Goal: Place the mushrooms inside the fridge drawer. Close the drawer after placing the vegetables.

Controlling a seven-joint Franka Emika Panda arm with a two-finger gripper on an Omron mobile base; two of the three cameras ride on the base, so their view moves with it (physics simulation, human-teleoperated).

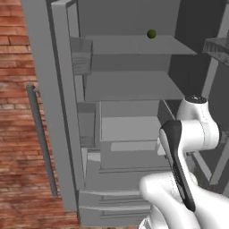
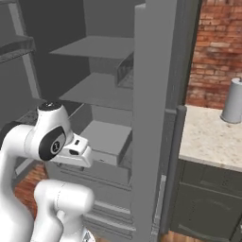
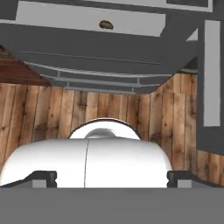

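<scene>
The fridge drawer (image 1: 129,127) is a pale grey box pulled out below the shelves; it also shows in the right base view (image 2: 106,137). In the hand view one tiny brown-capped mushroom (image 3: 105,25) lies on the drawer's pale floor (image 3: 65,19) near the top edge. The other mushroom is out of view. My gripper (image 3: 111,178) is open, its dark fingertips (image 3: 43,177) far apart with nothing between them. The hand (image 2: 78,151) hovers in front of the drawer, pointing down toward the wooden floor.
A small green ball (image 1: 151,33) rests on the upper fridge shelf (image 1: 134,44). Open fridge doors stand on both sides (image 1: 49,103) (image 2: 153,118). A grey canister (image 2: 233,100) stands on the counter at the right. Lower fridge compartments (image 1: 112,201) sit beneath the drawer.
</scene>
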